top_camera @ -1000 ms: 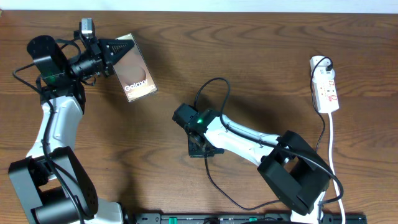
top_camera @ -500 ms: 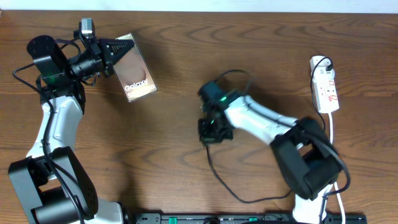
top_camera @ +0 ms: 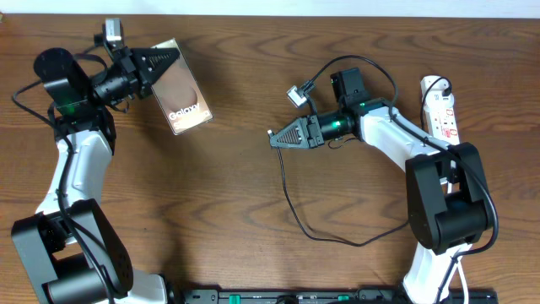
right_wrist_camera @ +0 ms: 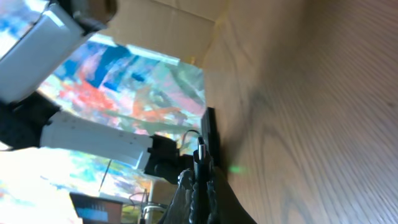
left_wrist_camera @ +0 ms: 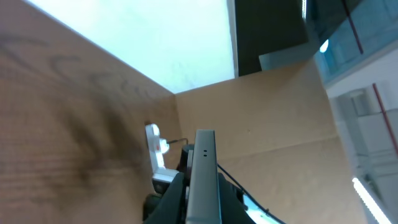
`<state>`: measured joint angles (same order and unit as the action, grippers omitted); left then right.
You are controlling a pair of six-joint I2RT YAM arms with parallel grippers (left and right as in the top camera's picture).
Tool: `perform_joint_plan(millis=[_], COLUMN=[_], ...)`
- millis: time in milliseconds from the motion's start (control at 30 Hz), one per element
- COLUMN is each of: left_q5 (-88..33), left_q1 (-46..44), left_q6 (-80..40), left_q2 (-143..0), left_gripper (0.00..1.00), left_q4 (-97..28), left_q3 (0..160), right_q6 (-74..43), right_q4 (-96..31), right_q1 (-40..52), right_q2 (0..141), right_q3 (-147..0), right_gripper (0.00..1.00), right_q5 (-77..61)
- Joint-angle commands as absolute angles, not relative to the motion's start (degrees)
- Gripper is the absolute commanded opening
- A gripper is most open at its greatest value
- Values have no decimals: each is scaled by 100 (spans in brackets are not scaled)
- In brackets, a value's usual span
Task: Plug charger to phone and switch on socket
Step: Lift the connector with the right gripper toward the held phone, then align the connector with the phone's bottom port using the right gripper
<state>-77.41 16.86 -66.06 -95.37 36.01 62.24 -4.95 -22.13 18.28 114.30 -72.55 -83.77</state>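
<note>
The phone [top_camera: 180,91], a brown-grey slab with white lettering, is lifted off the table at the far left, and my left gripper [top_camera: 163,61] is shut on its upper end. In the left wrist view the phone [left_wrist_camera: 203,171] shows edge-on between the dark fingers [left_wrist_camera: 172,198]. My right gripper [top_camera: 282,138] is at mid-table, pointing left toward the phone and shut on the charger's plug tip [right_wrist_camera: 200,154]. The thin black charger cable [top_camera: 291,207] hangs from it and loops over the table. The white socket [top_camera: 441,118] lies at the far right, with a black plug in its top end.
The right arm's thicker black cables [top_camera: 371,72] arch above its wrist. A white lead [top_camera: 452,190] runs down from the socket toward the right arm's base [top_camera: 443,215]. A black rail [top_camera: 321,296] lines the near edge. The left arm's base [top_camera: 67,257] is at the near left.
The right arm has swung up from the table's middle and turned to point left, lifting the charger plug with it. The left gripper has tipped the phone slightly.
</note>
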Motion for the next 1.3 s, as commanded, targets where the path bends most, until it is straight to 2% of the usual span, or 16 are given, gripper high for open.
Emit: perform_joint_plan(millis=[0,533,767,1067,1267], left_q5=[-7684,-7395,-6823,-6681,-6838], left_q1=[1704,1356,1175,1175,1175], left_q6=[-6604,-6650,-6663,-6643,-6676], left_q2=[-9430,-9430,-9430,-9430,-9430], left_gripper=[7,7,7,7,7], left_q4=[3977,4123,4128,4130,4451], left_q3=[6351,6351,6351,6351,6351], right_q6=[-246,-379,-1243,-2880,-3828], right_q4=[-1981,-97,943,2808,3514], right_q1=[1959,2895,2915,2915,2915], right_q2=[11476,11476,11476,11476,11476], right_q3=[-7253,-7253,-7255,-7253,-7253], right_gripper=[1,1,1,1,1], right_q5=[-8952,-8840,-8696,-8521,-8287])
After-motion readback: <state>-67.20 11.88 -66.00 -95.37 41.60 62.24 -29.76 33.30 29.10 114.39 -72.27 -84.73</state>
